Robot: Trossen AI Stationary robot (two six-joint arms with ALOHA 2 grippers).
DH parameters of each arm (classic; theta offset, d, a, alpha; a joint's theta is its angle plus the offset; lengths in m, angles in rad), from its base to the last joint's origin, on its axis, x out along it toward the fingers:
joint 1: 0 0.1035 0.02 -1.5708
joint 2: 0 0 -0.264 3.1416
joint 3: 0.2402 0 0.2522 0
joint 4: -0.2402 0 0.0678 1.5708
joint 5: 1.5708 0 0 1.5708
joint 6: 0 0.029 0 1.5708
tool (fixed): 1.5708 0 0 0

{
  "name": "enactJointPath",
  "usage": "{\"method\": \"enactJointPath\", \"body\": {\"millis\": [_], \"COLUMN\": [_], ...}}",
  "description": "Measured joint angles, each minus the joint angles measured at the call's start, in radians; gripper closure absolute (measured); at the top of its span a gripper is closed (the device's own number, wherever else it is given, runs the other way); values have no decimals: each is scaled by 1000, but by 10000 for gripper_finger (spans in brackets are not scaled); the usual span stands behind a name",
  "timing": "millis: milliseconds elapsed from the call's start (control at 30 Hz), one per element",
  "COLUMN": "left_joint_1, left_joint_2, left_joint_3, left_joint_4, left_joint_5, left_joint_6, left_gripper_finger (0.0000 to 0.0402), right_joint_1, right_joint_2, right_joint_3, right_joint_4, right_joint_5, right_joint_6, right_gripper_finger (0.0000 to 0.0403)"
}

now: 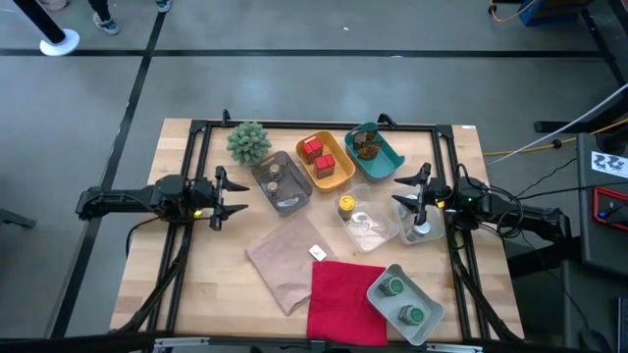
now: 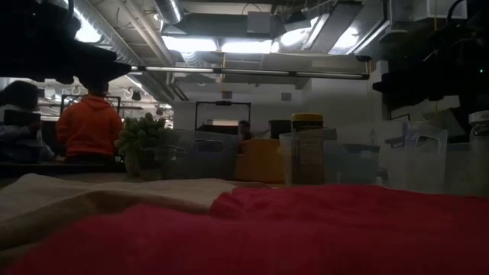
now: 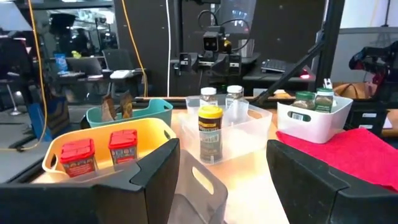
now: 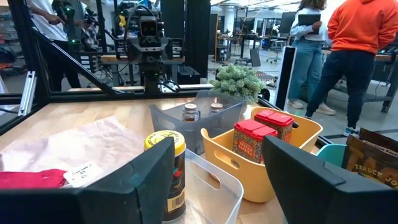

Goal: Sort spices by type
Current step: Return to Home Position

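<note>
My left gripper (image 1: 226, 196) stands open at the table's left, pointing level toward the trays, with nothing between its fingers. My right gripper (image 1: 407, 193) stands open at the right, also holding nothing. Two red tins (image 3: 99, 152) stand in the yellow tray (image 1: 339, 176). Two brown jars (image 4: 202, 111) stand in the grey tray (image 1: 292, 201). A yellow-capped jar (image 3: 210, 134) stands at the clear tray (image 1: 378, 235). Two white-capped jars (image 3: 222, 95) stand to the right of it. Two green-capped jars (image 1: 402, 301) stand in the white tray (image 1: 429, 328).
A teal tray (image 1: 388, 162) with brown packets sits at the far side, and a spiky green plant (image 1: 248, 142) at the far left. A tan cloth (image 1: 280, 260) and a red cloth (image 1: 341, 294) lie near the front edge. People stand beyond the table.
</note>
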Motion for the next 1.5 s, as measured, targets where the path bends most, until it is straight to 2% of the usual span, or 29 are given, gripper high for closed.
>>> {"method": "enactJointPath", "body": {"millis": [267,1500], "left_joint_1": [0,0], "left_joint_2": [4,6], "left_joint_3": [0,0], "left_joint_4": [0,-2], "left_joint_5": [1,0], "left_joint_6": [40,46], "left_gripper_finger": [176,176], "right_joint_1": [-2,-2], "right_joint_2": [0,0], "right_joint_3": [0,0], "right_joint_4": [0,0], "right_joint_5": [0,0], "right_joint_6": [0,0], "right_gripper_finger": [160,160]}}
